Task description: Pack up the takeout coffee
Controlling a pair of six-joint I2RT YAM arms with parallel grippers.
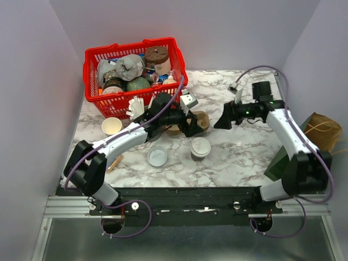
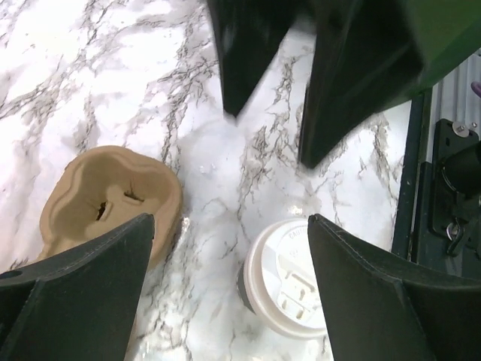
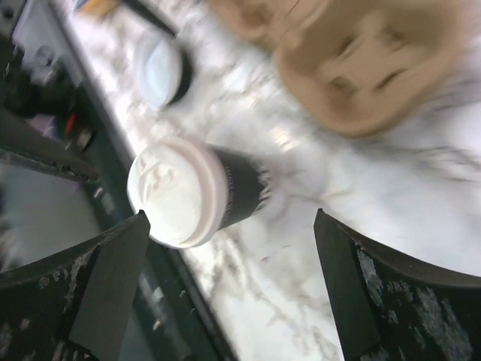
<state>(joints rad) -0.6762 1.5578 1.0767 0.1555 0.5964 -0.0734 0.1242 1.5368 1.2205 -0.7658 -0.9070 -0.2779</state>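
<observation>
Coffee (image 1: 200, 148): centre of top view, upright on glossy marbled tabletop (image 1: 244, 157), ungripped. Round paper cup, smooth white plastic lid.
Carrier (image 2: 113, 192): just above it, tan moulded pulp, matte, lobed.
Left end effector (image 2: 229, 222), right end effector (image 3: 231, 218): open, empty.
Step, judged: pre-grasp. Next: closing on cup, seating it in carrier.

Legible markings: one only. The white lid of the takeout coffee (image 2: 289, 282) carries embossed lettering along its rim at 12 o'clock in the left wrist view (it appears to begin "CAUTI"; the rest is unreadable). Printed labels on the packages (image 1: 130, 68) in the red basket (image 1: 109, 106) are too small to read.
</observation>
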